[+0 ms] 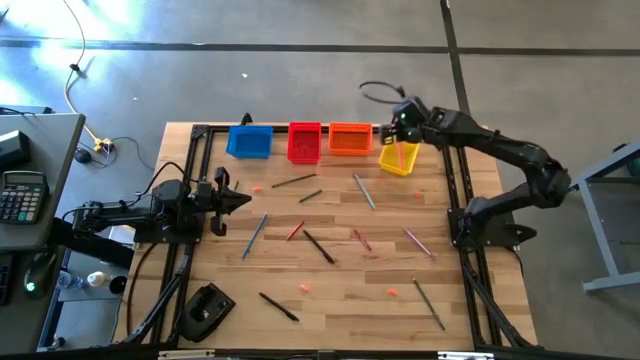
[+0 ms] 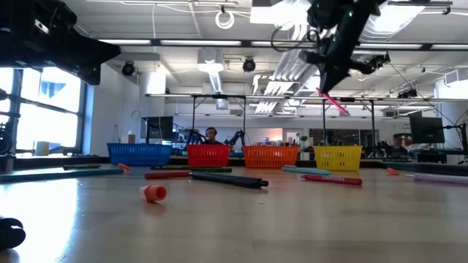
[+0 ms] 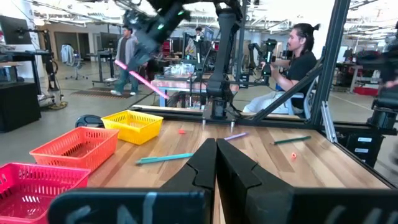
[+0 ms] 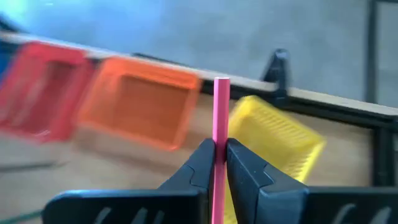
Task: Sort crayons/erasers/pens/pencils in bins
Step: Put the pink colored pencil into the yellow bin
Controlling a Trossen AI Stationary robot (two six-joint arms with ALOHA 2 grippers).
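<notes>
We judge delivery is under way: our right pincer [image 4: 216,163], pinching a pink stick [image 4: 221,118], hangs above the yellow bin [image 1: 397,160]; next, release. Left pincer [image 1: 232,196] pressed together, waiting.

Right gripper [image 4: 216,163] raised, fingers pinched together, left gripper [image 1: 243,198] also raised, fingers closed

Bins [image 1: 318,141] in row along far table edge; sticks [image 1: 318,245] scattered before them.
</notes>
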